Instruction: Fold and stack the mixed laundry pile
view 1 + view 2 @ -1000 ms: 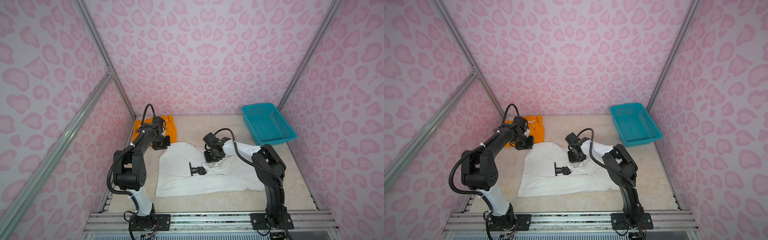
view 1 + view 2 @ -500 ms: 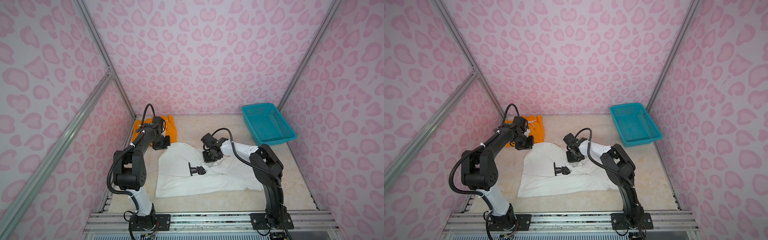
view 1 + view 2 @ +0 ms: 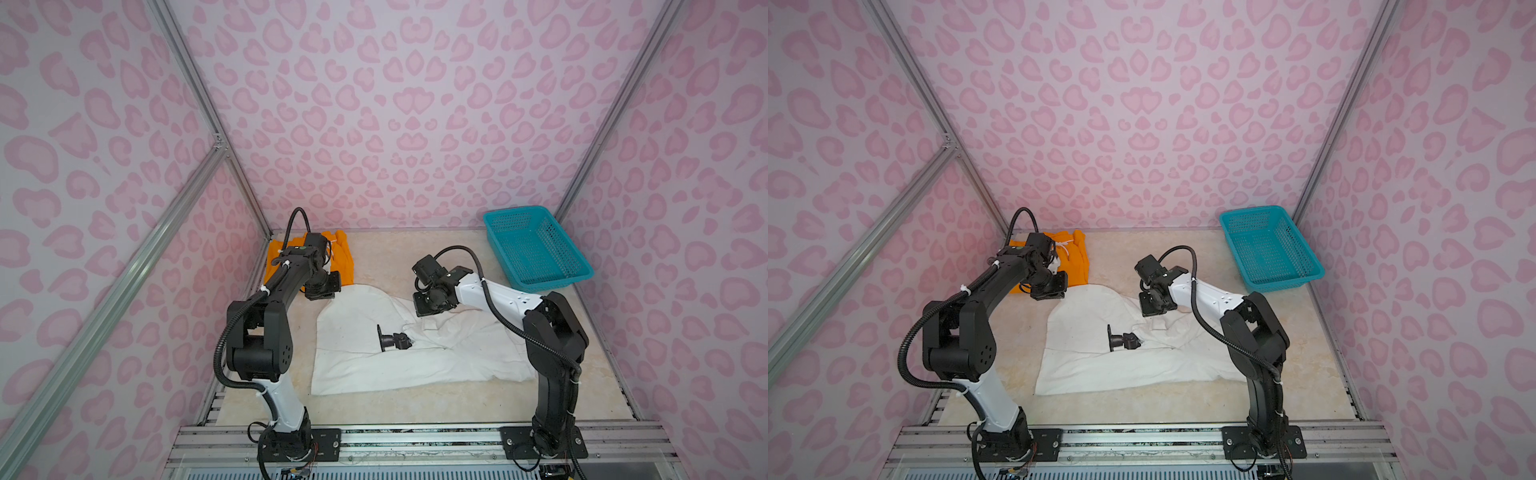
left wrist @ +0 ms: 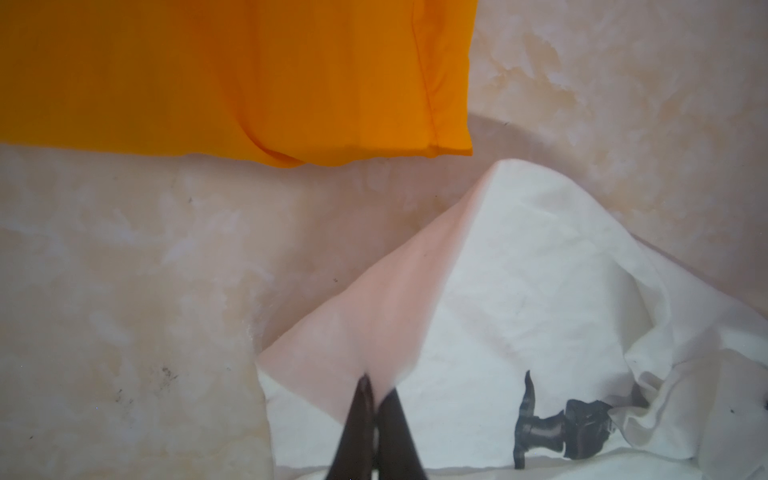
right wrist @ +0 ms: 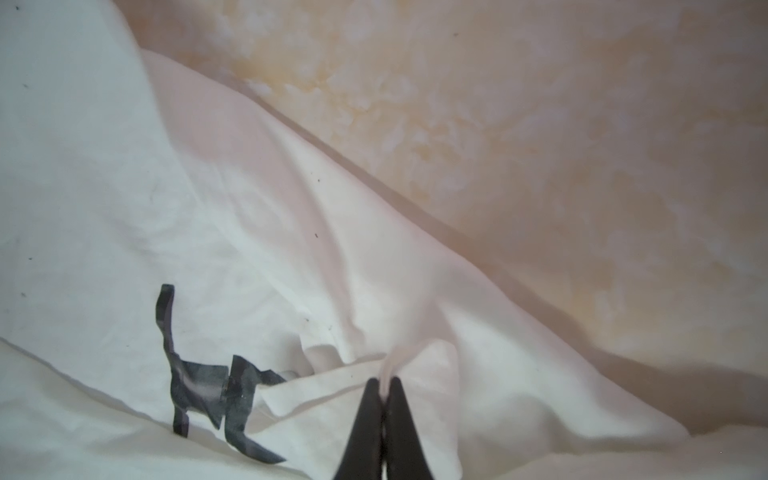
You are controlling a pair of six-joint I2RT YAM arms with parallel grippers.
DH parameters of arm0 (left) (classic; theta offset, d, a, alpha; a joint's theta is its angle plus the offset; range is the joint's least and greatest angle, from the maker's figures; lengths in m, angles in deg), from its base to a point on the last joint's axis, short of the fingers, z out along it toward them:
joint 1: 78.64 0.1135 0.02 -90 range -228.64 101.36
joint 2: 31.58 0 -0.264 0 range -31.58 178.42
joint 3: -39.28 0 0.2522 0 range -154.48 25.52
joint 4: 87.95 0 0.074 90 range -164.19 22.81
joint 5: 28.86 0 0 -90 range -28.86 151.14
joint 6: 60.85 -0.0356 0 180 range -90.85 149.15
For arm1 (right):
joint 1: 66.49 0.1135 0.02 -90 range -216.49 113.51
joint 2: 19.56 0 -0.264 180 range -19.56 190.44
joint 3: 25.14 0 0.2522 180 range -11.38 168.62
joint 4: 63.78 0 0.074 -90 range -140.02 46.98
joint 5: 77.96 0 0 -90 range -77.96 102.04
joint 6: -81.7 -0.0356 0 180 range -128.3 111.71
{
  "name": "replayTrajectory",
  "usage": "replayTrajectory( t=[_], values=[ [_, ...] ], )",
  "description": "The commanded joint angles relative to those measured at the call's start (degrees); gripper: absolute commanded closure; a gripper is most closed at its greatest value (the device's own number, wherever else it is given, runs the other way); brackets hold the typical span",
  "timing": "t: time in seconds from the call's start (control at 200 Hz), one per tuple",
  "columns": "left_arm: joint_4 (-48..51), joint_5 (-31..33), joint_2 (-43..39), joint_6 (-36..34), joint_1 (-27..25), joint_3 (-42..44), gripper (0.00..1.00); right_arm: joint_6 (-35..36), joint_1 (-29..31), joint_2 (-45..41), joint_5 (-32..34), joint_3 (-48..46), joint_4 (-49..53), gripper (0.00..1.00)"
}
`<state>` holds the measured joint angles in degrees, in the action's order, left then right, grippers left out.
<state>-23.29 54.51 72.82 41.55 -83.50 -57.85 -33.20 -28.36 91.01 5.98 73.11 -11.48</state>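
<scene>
The white T-shirt [image 3: 415, 357] [image 3: 1133, 361] lies spread over the middle of the table, its black-grey print [image 3: 392, 338] facing up. My left gripper [image 3: 320, 293] [image 4: 376, 382] is shut on the shirt's far left edge, and the cloth [image 4: 519, 291] rises in a tent to its tips. Near the shirt's far middle edge, my right gripper [image 3: 432, 307] [image 5: 385, 380] is shut on a raised fold [image 5: 415, 361]. The orange shorts [image 3: 345, 257] [image 3: 1077, 259] [image 4: 249, 75] lie flat at the far left corner, partly behind the left arm.
A teal perforated basket [image 3: 536, 249] [image 3: 1268, 249] stands at the far right corner. Bare marbled table [image 3: 399, 257] shows between the shorts and the basket. Pink patterned walls close in the table on three sides.
My right gripper has shut on a fold of the T-shirt and risen a little. The left gripper has kept its hold and place.
</scene>
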Motion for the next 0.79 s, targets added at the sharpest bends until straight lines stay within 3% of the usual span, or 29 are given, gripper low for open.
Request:
replayTrajectory(
  t=[0.0, 0.11, 0.265, 0.47, 0.79],
  values=[
    [0.2, 0.0, -0.5, -0.5, 0.1, -0.4, 0.97, 3.0, -1.5, -1.6, -2.9, -0.6, 0.8, 1.0],
    [0.7, 0.3, -0.7, -0.5, 0.1, -0.8, 0.97, 6.1, -5.4, -4.0, -6.4, -1.0, 0.3, 1.0],
    [1.5, 1.0, -1.2, -0.4, 0.2, -2.9, 0.97, 14.7, -13.3, -6.4, -6.0, 3.6, 2.8, 1.0],
    [1.8, 0.4, -1.3, -0.3, 0.8, -6.1, 0.97, 20.8, -23.2, -7.3, -13.1, 6.9, -1.2, 1.0],
    [1.5, 0.1, -2.0, -0.3, 1.5, -6.1, 0.97, 28.0, -26.8, -0.8, -20.9, 16.5, -7.5, 1.0]
  ],
)
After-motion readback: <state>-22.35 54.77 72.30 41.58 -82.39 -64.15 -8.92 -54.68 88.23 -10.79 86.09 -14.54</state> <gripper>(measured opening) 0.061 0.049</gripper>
